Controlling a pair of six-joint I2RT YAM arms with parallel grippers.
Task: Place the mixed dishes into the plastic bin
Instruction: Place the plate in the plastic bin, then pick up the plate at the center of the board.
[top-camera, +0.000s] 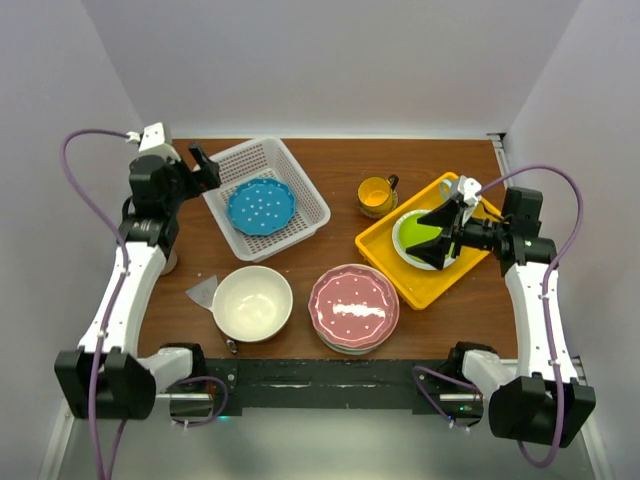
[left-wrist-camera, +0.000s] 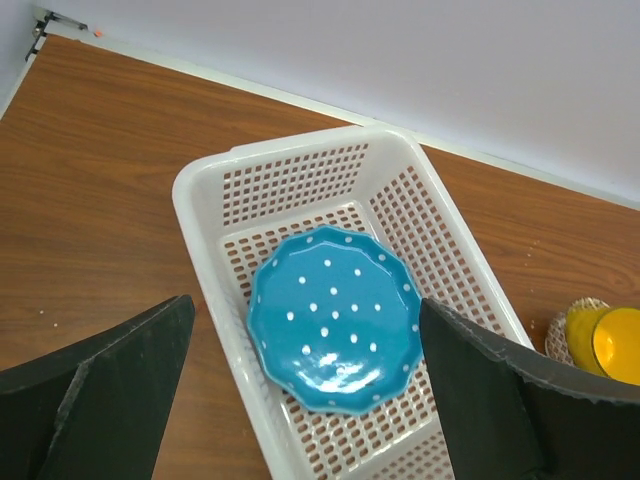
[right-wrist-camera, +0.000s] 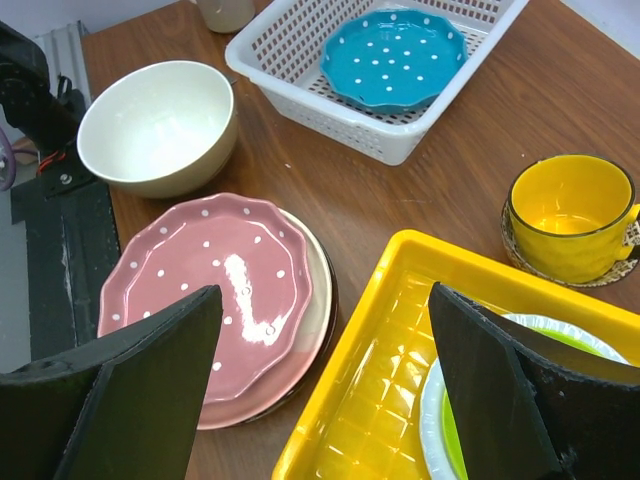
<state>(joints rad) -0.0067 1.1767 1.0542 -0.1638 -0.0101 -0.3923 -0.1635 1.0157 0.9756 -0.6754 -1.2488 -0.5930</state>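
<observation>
The pink dotted plate (top-camera: 354, 303) pretty much hides the cream plate (right-wrist-camera: 320, 265) underneath, and the left claw (top-camera: 205, 167) and right claw (top-camera: 415, 238) both gape wide.

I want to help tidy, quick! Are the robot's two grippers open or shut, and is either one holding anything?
Left gripper: open, holding nothing.
Right gripper: open, holding nothing.

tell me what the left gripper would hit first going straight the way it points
Probably the back wall: the left gripper points nearly level and would pass above the blue plate lying in the bin. Depth is unclear, but nothing shows in between.
</observation>
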